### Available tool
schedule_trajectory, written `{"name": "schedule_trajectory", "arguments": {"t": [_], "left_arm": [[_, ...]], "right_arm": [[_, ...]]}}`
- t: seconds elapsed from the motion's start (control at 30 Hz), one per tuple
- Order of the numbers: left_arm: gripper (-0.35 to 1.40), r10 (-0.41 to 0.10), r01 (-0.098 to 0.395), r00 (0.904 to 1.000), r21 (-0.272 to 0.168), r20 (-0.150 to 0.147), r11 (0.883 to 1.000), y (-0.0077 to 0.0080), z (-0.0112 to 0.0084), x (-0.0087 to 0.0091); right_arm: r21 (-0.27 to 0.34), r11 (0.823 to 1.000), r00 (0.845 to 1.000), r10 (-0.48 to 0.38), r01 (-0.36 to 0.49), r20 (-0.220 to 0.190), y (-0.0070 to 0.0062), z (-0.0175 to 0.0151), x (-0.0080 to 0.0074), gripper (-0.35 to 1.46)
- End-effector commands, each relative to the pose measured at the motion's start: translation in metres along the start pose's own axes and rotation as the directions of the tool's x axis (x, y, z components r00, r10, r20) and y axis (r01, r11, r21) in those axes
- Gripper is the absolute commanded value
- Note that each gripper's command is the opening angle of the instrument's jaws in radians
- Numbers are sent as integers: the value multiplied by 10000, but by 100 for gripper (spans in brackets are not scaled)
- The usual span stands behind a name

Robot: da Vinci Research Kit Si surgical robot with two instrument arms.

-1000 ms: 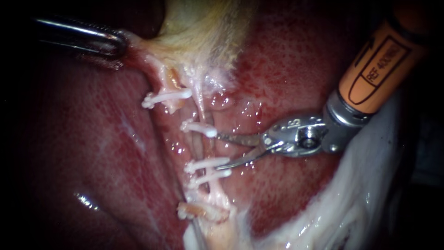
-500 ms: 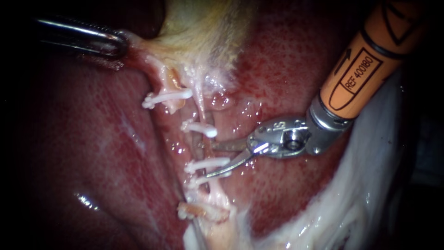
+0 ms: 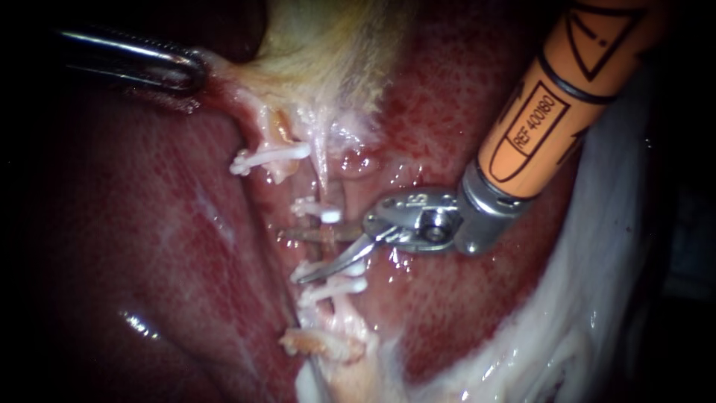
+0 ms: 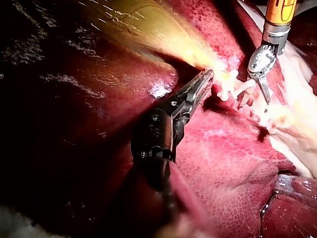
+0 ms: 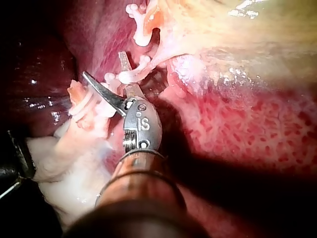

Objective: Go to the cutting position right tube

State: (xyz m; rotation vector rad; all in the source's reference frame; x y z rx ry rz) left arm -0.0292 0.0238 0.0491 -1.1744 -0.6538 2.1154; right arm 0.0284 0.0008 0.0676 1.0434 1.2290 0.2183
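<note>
The right tube [image 3: 322,175] ran from the gallbladder [image 3: 328,45] as a thin pale strand and passed straight through the gap between the blades of the right instrument [image 3: 292,256]. From where I stood those blades were spread moderately wide and gripped nothing. The tube crossed the gap well back from the tips, so to my eye a closure would take its whole width.

One blade lay just inside a single clip [image 3: 317,212] and the other just inside a pair of clips [image 3: 334,286]. The bare stretch of tube therefore sat between the blades, with clips guarding it on either side. That looked like the reason for the placing: a cut there would leave both stumps sealed. I judged the cutting position reached, or all but reached. The blade beside the pair seemed very close to the nearer clip, and I could not tell whether it touched.

Well beyond the tips, off toward the gallbladder, the left instrument [image 3: 190,71] had its jaws closed on the gallbladder's edge. It appeared to be drawing the edge away from the blades, so that the tube was stretched taut over the liver [image 3: 149,246].
</note>
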Motion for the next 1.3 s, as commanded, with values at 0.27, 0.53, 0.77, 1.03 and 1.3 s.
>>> {"name": "schedule_trajectory", "arguments": {"t": [0.27,0.53,0.77,1.03,1.3], "left_arm": [[-35,-1,1,10000,-2,1,10000,-1,1,0],[-35,-1,1,10000,3,0,10000,-1,1,0],[-35,-1,1,10000,6,-1,10000,-1,2,0],[-35,1,-1,10000,13,-2,10000,-1,2,-1],[-35,1,-1,10000,13,-2,10000,-1,2,-1]], "right_arm": [[86,9998,9997,154,-152,-206,10,13,7,130],[261,9991,9991,351,-345,-234,6,21,12,129],[439,9984,9989,365,-353,-279,-15,29,27,129],[552,9978,9988,379,-362,-305,-22,30,36,129],[442,9984,9987,376,-361,-347,-21,29,35,129]]}}
